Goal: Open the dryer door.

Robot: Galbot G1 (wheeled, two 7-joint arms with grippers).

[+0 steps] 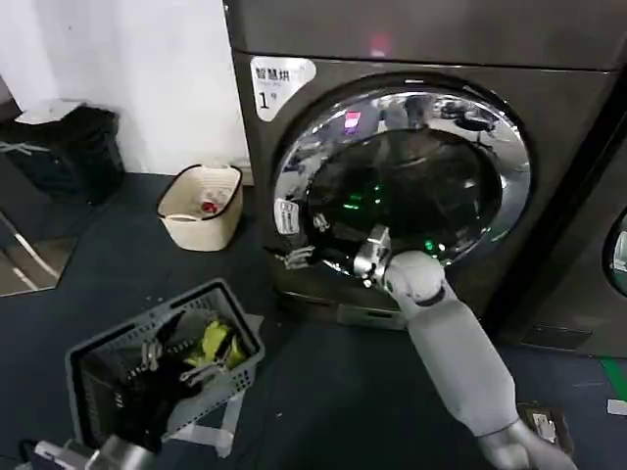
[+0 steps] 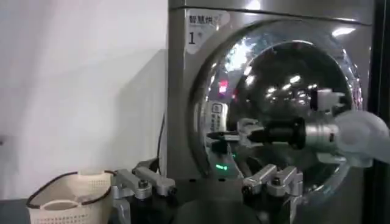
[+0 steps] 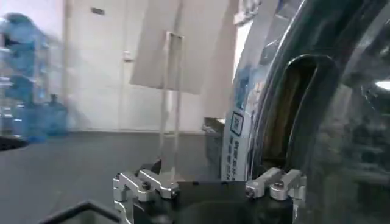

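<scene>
1. Door on the far dryer faces the robot, round, shut flush.
2. Right gripper at its left rim, fingers apart.
3. Left gripper waits low near the basket, fingers apart.

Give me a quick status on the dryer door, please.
Right gripper open at dryer door left rim. Door looks shut. Left gripper open, held back.

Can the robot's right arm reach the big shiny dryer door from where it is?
Probably yes. The right gripper is already at the left edge of the dryer door, by its chrome ring, with nothing between them.
</scene>
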